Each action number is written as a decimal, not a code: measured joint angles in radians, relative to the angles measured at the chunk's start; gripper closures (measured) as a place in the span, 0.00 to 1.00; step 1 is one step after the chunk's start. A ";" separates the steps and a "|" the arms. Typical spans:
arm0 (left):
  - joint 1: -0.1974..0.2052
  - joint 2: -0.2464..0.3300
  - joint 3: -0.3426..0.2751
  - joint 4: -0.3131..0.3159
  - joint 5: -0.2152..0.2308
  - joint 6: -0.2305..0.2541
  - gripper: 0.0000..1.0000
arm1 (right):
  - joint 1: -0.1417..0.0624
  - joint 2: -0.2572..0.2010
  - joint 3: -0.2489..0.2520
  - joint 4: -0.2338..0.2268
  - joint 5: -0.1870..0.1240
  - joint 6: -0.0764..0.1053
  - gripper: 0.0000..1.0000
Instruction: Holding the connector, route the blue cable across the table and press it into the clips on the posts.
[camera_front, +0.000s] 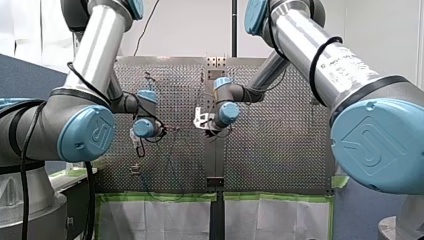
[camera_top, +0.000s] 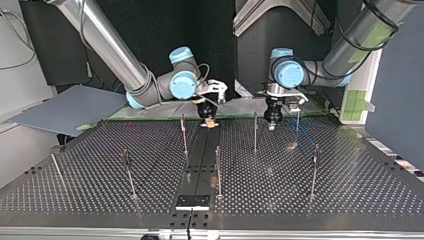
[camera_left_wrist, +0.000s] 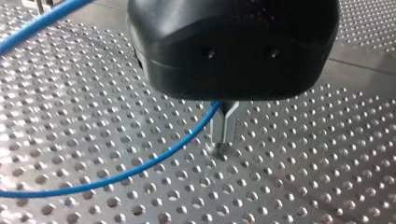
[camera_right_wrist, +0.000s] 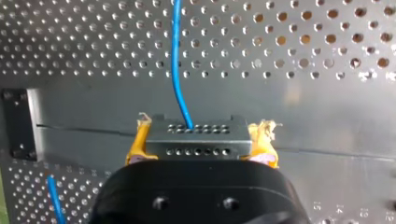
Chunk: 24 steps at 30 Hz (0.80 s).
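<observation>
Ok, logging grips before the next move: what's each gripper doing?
My left gripper: shut, seemingly on the thin blue cable.
My right gripper: shut on the grey metal connector.

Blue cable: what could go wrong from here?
1. The blue cable forms a slack loop beside my left gripper. The loop could snag a post as it crosses the table.
2. My right gripper's yellow pads look frayed, so the connector might slip.

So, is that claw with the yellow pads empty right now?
No: in the right wrist view, my right gripper has its yellow pads clamped on the grey connector, with the blue cable running out of it.
</observation>
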 joint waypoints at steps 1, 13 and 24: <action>0.000 -0.008 0.005 0.000 0.000 0.000 1.00 | -0.002 0.000 0.000 -0.001 0.000 0.000 1.00; 0.041 -0.043 0.088 -0.030 0.024 -0.008 1.00 | -0.035 -0.001 -0.010 -0.016 -0.006 -0.001 1.00; 0.041 -0.042 0.113 -0.067 0.014 -0.002 0.02 | -0.038 -0.001 -0.016 -0.014 -0.010 -0.006 1.00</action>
